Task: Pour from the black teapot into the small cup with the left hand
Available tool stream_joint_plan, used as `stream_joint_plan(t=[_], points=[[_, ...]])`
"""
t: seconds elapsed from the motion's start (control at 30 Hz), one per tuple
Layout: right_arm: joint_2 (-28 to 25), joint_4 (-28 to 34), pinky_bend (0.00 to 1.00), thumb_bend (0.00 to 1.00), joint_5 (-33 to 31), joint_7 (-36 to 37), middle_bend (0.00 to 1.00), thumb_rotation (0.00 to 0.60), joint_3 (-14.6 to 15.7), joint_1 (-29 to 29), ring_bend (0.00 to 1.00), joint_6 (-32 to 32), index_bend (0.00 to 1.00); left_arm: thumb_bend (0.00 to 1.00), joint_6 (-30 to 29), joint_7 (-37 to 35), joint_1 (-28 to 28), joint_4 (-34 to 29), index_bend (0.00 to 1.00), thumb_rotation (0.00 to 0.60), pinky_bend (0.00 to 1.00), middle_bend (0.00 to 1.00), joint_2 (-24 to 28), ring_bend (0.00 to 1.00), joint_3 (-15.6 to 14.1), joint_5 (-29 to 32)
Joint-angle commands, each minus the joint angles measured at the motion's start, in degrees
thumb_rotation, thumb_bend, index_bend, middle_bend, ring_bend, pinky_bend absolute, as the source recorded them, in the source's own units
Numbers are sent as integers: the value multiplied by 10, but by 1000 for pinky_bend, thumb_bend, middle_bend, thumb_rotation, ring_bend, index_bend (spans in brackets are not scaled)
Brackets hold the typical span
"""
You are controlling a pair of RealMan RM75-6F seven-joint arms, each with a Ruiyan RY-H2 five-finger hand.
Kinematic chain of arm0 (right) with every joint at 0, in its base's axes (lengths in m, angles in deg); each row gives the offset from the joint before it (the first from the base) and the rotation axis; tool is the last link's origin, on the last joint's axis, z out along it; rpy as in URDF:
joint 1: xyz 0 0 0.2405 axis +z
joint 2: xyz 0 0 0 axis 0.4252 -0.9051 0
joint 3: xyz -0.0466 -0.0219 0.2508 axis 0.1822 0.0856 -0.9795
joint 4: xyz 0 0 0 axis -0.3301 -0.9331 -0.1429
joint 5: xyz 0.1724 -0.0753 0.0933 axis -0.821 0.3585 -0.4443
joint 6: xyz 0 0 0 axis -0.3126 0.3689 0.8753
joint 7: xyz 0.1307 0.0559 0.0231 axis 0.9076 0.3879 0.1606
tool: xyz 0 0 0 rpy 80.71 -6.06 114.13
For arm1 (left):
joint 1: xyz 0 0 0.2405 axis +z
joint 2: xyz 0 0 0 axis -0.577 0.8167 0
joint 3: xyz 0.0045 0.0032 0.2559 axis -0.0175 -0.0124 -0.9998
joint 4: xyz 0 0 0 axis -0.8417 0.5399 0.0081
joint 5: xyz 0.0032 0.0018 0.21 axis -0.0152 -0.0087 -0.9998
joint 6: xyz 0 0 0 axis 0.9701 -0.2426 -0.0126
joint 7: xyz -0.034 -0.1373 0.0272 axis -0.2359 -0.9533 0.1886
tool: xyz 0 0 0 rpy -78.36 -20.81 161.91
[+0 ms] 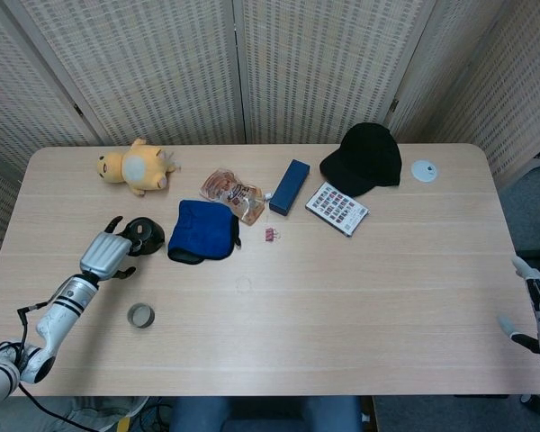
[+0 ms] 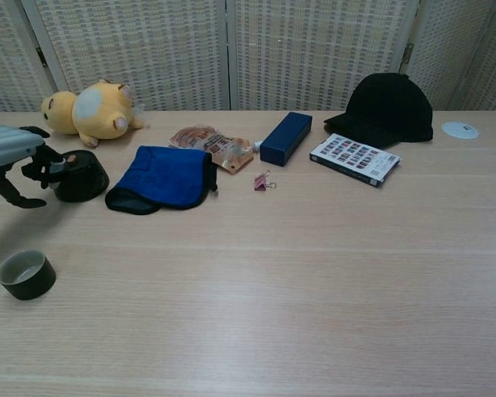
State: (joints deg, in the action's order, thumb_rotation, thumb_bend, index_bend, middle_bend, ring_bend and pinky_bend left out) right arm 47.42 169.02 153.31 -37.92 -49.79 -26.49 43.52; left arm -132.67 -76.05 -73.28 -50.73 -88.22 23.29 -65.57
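Woven screen panels [image 1: 162, 63] enclose the far side of a light wooden table [image 1: 342, 297]. Taking the head view as the dial with the table centre as its hub, the black teapot [image 1: 145, 233] stands upright toward 9 o'clock, just beside the left edge of a folded blue cloth [image 1: 202, 230]. The left hand [image 1: 106, 255] sits at the teapot's 7 o'clock side, fingers spread and curved toward the pot; the chest view shows its dark fingertips [image 2: 38, 162] near the teapot's handle side, and whether they touch the pot cannot be determined. Nothing is grasped in this hand. The small cup [image 1: 140, 315] stands upright at 6 o'clock from the left hand, apart from it and well apart from the teapot. The right hand [image 1: 533, 306] lies off the table edge at 4 o'clock, fingers apart and holding nothing. A yellow plush toy [image 1: 135, 166] lies at 12 o'clock from the teapot. A snack packet [image 1: 232, 192], a dark blue box [image 1: 290, 186], a pink binder clip [image 1: 271, 235], a patterned card box [image 1: 337, 208], a black cap [image 1: 364, 157] and a white disc [image 1: 423, 170] occupy the far half of the table.
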Motion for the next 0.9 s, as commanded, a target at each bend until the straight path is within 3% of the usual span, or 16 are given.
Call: stream_joint_plan(t=[0.03, 0.6, 0.9], points=[[1, -1, 179, 160, 0, 0, 277, 600, 0, 0, 159, 0, 162, 272, 3, 5, 0, -5, 527, 600, 0, 506, 3, 459, 0, 3], [2, -2, 180, 160, 0, 1, 277, 600, 0, -3, 159, 2, 162, 272, 39, 39, -1, -35, 530, 600, 0, 530, 16, 476, -2, 23], [2, -1, 180, 160, -1, 1, 277, 600, -2, -4, 159, 4, 162, 272, 68, 50, -10, -45, 630, 600, 0, 616, 22, 537, 3, 38]])
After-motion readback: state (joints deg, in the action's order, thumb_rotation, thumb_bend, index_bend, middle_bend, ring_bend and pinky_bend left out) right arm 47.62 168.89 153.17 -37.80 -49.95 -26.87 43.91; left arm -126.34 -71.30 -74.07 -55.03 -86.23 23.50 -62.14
